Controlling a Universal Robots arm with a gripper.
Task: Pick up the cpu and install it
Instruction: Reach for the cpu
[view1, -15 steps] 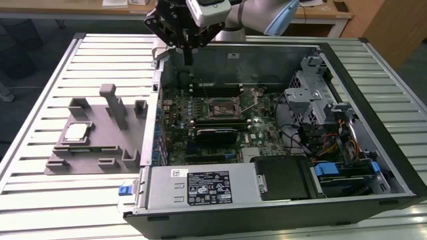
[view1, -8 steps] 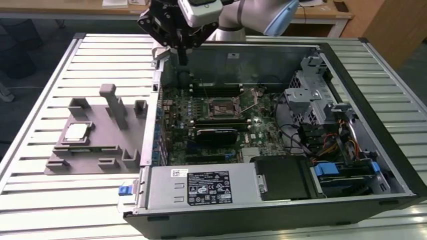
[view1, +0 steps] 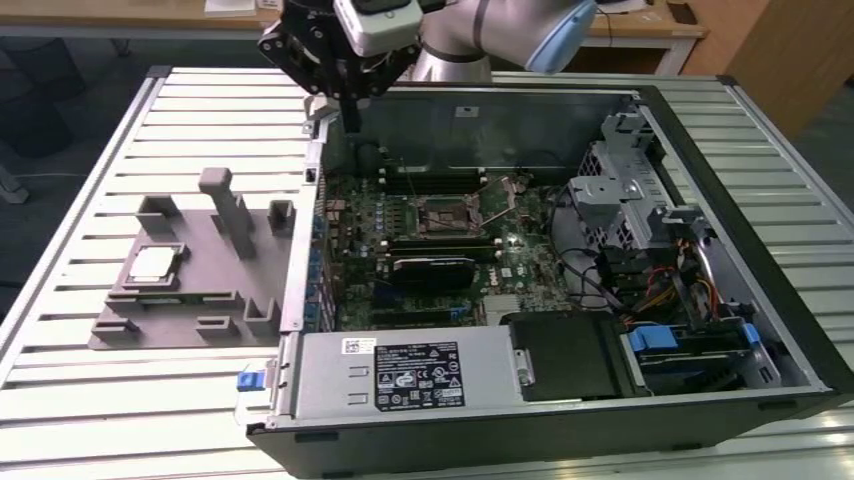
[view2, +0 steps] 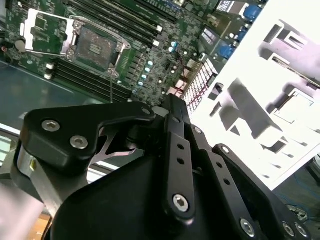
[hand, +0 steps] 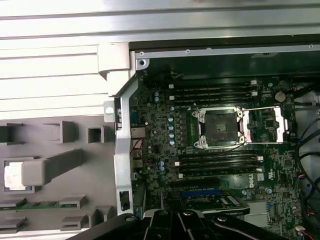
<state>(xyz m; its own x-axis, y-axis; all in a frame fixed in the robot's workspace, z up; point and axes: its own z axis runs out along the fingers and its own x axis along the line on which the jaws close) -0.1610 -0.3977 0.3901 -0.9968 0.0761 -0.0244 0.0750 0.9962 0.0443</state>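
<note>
Holder (view1: 200, 300): a grey slotted block on the slatted table (view1: 80, 400), at the exterior view's left, outside the case (view1: 534, 440)
Cpu (view1: 151, 263): we see it lying flat in a recess of the holder, metal top up, well apart from the gripper; the first wrist view shows it (hand: 14, 175) too
Handling: we judge it light, thin and stiff, with a smooth lid that may slip and a delicate underside; we would take it by two opposite edges
In the way: the recess walls sit close around the chip, and the holder's tall posts (view1: 224, 205) stand just beside it
Gripper (view1: 354, 118): it hangs over the case's far corner, fingers drawn together, holding nothing that we can see
Wall (view1: 318, 250): the case's side stands between holder and board (view1: 521, 260)
Socket (view1: 438, 215): open at the board's middle, frame (hand: 265, 125) swung aside, between memory rows (view1: 434, 180)
Right: drive cage (view1: 627, 190) and loose cables (view1: 641, 290), apart from the socket
</note>
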